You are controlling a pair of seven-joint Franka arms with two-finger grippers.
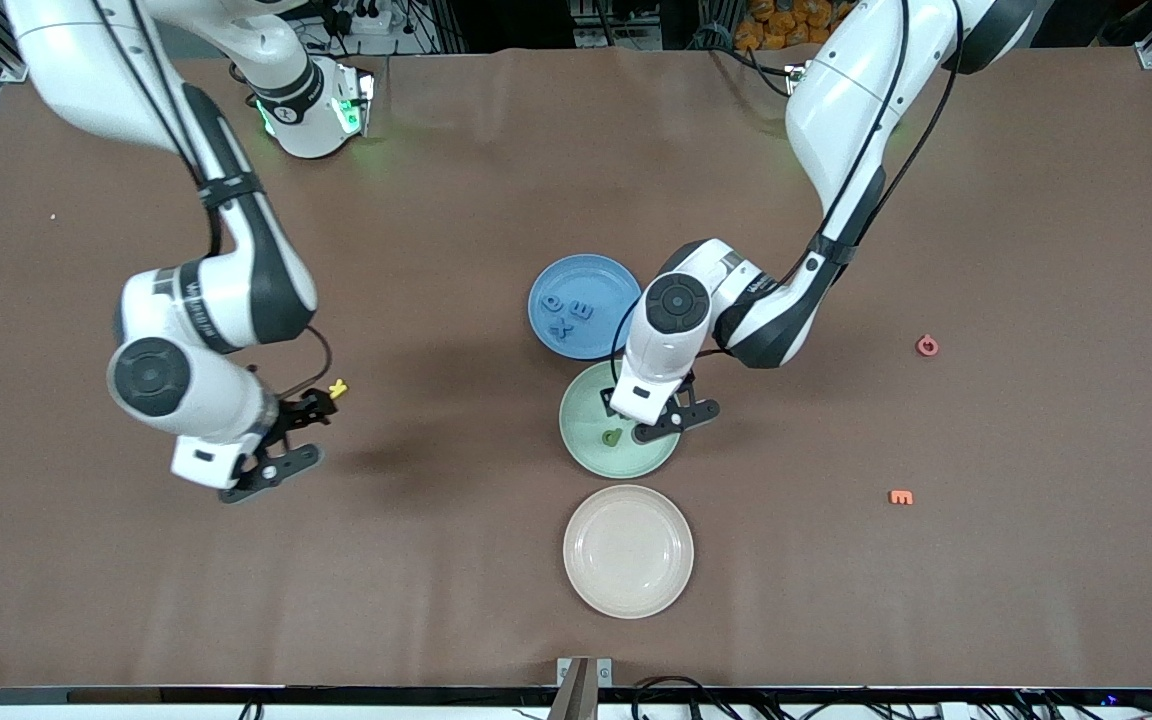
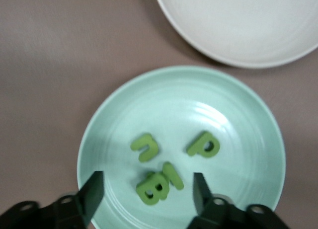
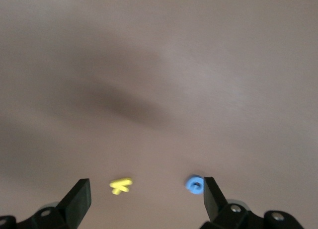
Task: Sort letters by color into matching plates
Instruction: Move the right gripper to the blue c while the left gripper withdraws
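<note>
Front view shows the brown tabletop [image 1: 986,200] with three plates in a line near its middle: the blue plate [image 1: 608,275] farthest from the camera, the green plate [image 1: 586,440] next, the cream plate [image 1: 628,590] nearest and holding nothing.

Left gripper [image 1: 658,418] hangs over the green plate with its fingers spread and nothing between them; the left wrist view shows four green letters [image 2: 171,167] lying in that plate below it. By my reading, a green drop-off is just complete.

Right gripper [image 1: 286,440] hovers over bare tabletop toward the right arm's end, jaws wide and holding nothing, above a yellow letter [image 3: 120,185] and a small blue letter [image 3: 194,184] lying near each other.

Three blue letters [image 1: 566,313] lie in the blue plate. A red letter [image 1: 926,346] and an orange letter [image 1: 901,497] lie loose toward the left arm's end.

Next, probably, the right gripper must descend squarely onto one small letter without nudging its neighbour.
</note>
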